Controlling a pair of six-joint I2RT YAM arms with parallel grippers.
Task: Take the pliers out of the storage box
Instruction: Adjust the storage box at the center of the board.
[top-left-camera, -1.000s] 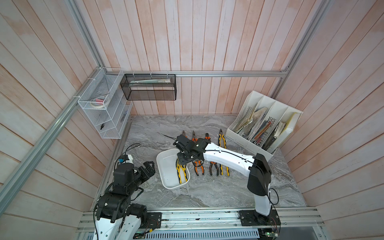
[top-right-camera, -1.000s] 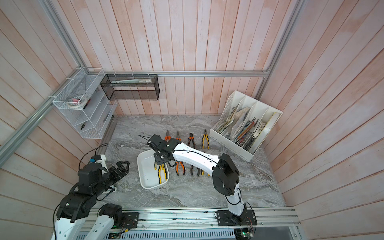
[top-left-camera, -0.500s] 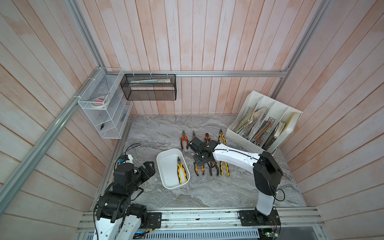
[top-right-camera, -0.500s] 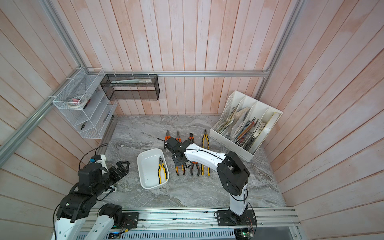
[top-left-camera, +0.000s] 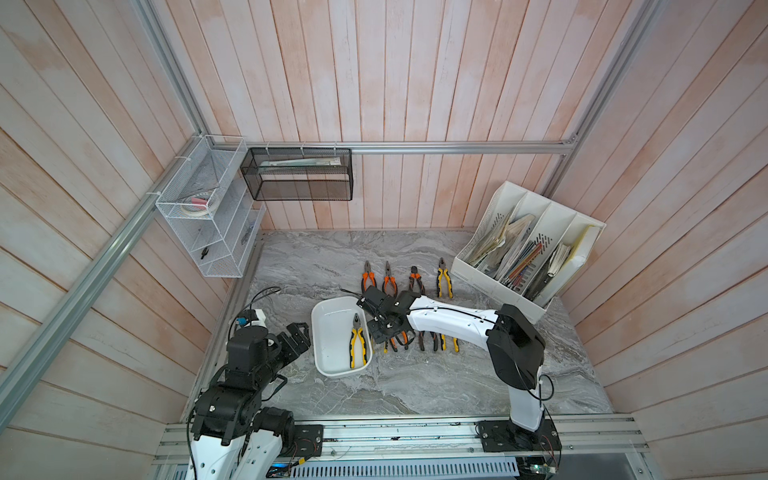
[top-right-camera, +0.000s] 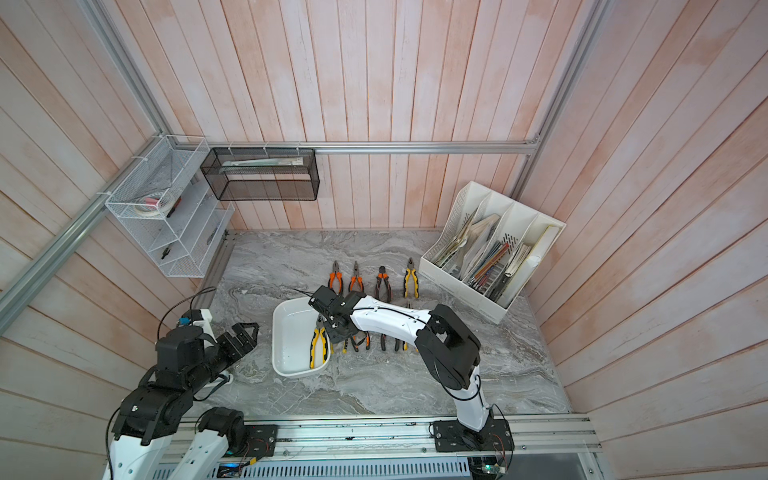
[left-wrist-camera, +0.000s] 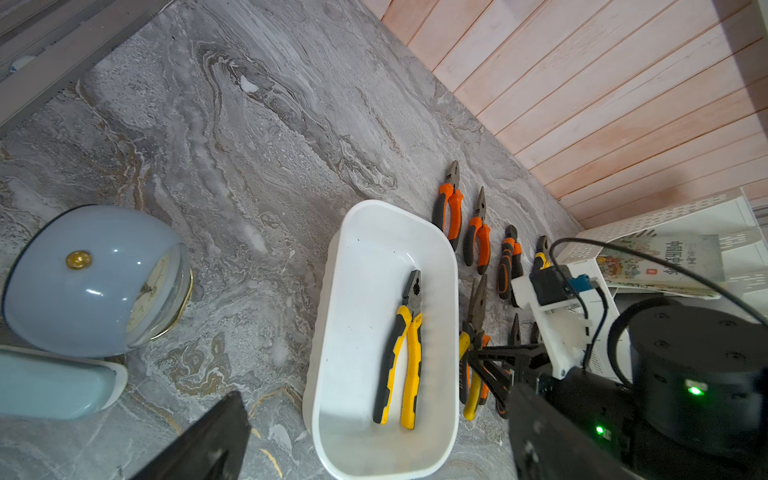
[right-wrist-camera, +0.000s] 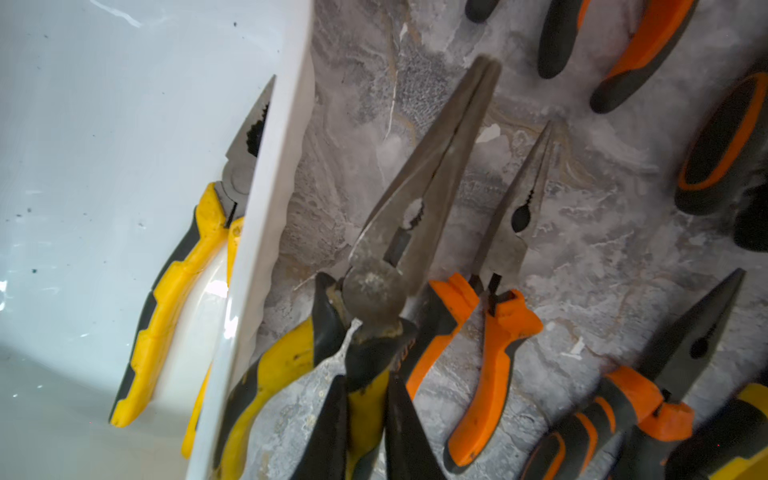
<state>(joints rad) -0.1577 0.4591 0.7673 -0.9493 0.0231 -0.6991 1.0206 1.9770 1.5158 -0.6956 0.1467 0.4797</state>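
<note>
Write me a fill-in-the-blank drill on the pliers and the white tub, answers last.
1. Only ___ pair, the boxed pliers, lies in the storage box.
2. The right end effector is shut on the long-nose pliers, held ___ the box.
3. The back-row pliers nearest the file organizer have ___-and-black handles.

Missing words: one; outside; yellow.

Both top views sit high above the near edge of my bench, looking steeply down, sharing nearly everything. Left wrist cam looks low from the near left across the storage box toward the far right. Right wrist cam's jammed close over the long-nose pliers beside that box.
</note>
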